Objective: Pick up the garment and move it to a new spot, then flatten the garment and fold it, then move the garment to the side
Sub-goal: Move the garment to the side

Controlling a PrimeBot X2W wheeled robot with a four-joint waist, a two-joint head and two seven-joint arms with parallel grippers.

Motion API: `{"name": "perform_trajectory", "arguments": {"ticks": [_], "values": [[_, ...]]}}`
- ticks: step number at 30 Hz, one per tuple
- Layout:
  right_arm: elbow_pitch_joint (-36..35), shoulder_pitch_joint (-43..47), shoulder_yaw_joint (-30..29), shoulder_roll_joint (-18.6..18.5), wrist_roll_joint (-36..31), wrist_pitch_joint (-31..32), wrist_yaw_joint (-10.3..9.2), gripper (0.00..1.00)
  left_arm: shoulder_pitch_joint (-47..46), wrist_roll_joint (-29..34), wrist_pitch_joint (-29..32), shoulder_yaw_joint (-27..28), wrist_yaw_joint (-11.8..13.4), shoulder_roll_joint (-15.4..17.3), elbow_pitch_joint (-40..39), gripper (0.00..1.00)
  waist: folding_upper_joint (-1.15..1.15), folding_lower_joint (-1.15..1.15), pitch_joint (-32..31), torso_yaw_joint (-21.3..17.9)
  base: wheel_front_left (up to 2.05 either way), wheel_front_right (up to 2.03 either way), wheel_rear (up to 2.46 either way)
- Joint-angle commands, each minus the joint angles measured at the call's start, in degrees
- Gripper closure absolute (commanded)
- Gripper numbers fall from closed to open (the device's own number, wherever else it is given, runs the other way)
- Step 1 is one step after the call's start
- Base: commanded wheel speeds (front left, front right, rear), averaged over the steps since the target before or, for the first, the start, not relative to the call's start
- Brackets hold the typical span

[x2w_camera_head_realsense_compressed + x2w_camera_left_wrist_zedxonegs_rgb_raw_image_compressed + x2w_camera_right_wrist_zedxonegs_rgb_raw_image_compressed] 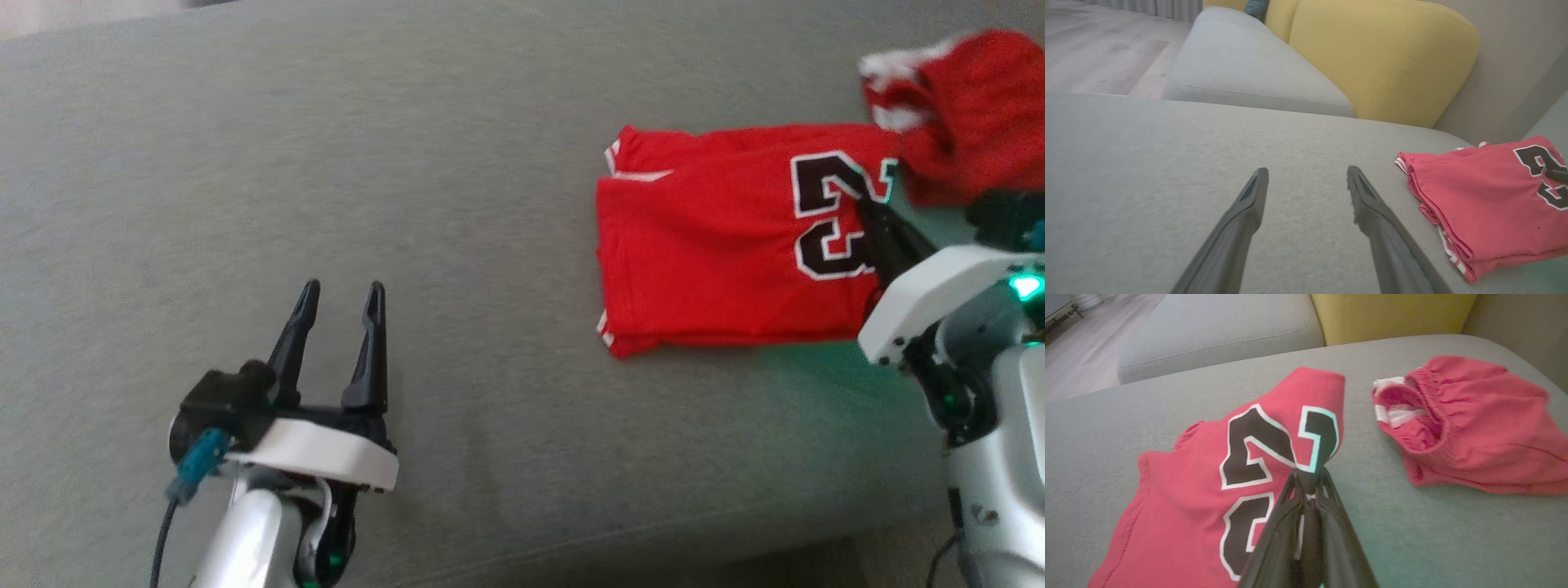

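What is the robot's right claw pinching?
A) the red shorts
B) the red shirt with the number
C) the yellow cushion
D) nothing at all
B: the right gripper has its fingers shut on the edge of the red shirt, right beside the black number.

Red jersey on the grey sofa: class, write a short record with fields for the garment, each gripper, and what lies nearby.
garment: red jersey, folded, number side up, on the grey sofa seat
right gripper: shut on the red jersey's edge by the number, lifting it a little
left gripper: open, over bare seat, apart from the red jersey
nearby: red shorts, crumpled, beside the red jersey
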Motion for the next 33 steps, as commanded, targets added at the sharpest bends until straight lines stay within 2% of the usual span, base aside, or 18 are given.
{"name": "perform_trajectory", "arguments": {"ticks": [1, 5, 9, 18, 23, 33], "values": [[-3.2, -3.0, 0.0, -0.4, -0.5, 0.2, 0.37, 1.0, -3.0, 1.1, -0.5, 1.4, -0.5, 0.2, -1.7, 0.0, 0.0, 0.0, 4.3, -7.7, 0.0, 0.0, 0.0], [-4.0, -3.5, -0.6, 0.2, -0.9, 0.2, 0.37, 1.0, -4.2, 1.8, -0.5, 0.8, -1.0, 0.5, -1.4, 0.0, 0.0, 0.0, 5.7, -10.9, 0.0, 0.0, 0.0], [-4.3, -3.5, -1.5, 0.2, -1.1, -0.1, 0.37, 1.0, -4.6, 2.1, -0.5, 0.5, -1.3, 0.6, -1.1, 0.0, 0.0, 0.0, 6.0, -11.7, 0.0, 0.0, 0.0], [-4.3, -4.2, -3.2, -0.9, -3.0, 0.2, 0.37, 1.0, -4.3, 1.9, -0.5, 0.2, -1.3, 0.5, -0.7, 0.0, 0.0, 0.0, 4.2, -8.8, 0.0, 0.0, 0.0], [-3.1, -7.5, -3.8, -3.9, -6.1, 0.8, 0.37, 1.0, -3.9, 1.5, -0.5, 0.2, -1.1, 0.3, -1.0, 0.0, 0.0, 0.0, 3.7, -6.3, 0.0, 0.0, 0.0], [2.3, -17.2, -6.6, -13.2, -13.4, 4.1, 0.37, 1.0, -3.8, 0.9, -0.5, -0.7, -0.8, 0.1, -1.8, 0.0, 0.0, 0.0, 5.0, -2.3, 0.0, 0.0, 0.0]]}}
